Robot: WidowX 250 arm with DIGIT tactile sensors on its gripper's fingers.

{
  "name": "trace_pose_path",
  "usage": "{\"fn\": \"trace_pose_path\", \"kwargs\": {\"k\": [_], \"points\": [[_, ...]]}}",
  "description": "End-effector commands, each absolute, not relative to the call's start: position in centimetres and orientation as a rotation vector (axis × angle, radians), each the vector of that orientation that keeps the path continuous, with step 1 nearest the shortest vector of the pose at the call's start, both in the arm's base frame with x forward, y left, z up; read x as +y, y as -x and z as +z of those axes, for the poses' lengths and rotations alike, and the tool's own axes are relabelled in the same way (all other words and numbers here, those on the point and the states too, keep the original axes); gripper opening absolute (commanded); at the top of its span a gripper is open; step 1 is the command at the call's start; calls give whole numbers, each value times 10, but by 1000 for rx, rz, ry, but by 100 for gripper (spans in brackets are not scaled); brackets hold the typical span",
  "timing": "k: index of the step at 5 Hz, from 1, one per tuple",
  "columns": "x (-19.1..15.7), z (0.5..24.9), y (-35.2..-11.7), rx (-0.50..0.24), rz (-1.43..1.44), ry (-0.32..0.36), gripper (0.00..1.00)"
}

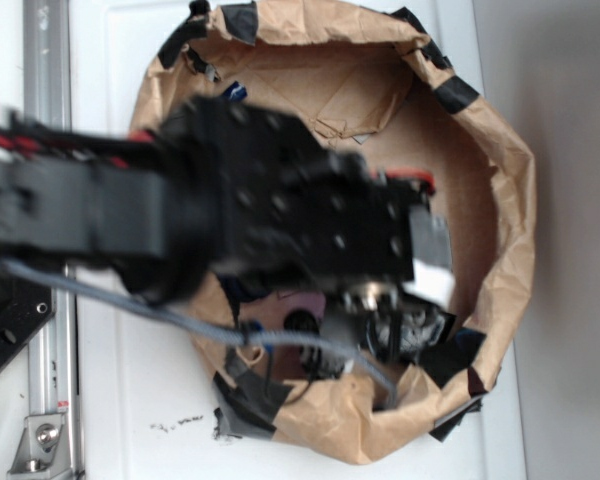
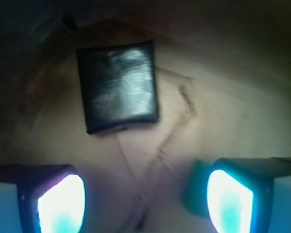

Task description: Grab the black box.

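Blurred arm (image 1: pixel 180 200) hides bowl floor; end effector (image 2: pixel 145 194) spread wide, empty, short of black box (image 2: pixel 119 87).

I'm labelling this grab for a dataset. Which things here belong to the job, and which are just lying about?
Part of the job:
- black box, lying flat on the paper floor
- hand, open, fingers short of the box

Just lying about:
- brown paper bag that rings the workspace
- black tape strips on the bag's rim
- green block, beside one finger
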State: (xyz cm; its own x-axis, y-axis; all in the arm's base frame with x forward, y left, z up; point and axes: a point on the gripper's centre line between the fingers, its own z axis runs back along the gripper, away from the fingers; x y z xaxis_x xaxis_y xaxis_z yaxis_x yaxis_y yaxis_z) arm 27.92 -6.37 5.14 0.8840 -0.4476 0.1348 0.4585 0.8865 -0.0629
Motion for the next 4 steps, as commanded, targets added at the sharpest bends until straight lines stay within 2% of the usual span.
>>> {"fn": "trace_pose_path", "kwargs": {"k": [1,2,3,4], "points": [[-93,33,-315,-169,-446,100,100],[-100,32,-332,-199,-459,57,100],[-98,49,-337,-289,-505,41,100],[-95,60,-332,-331,-552,21,0]]}}
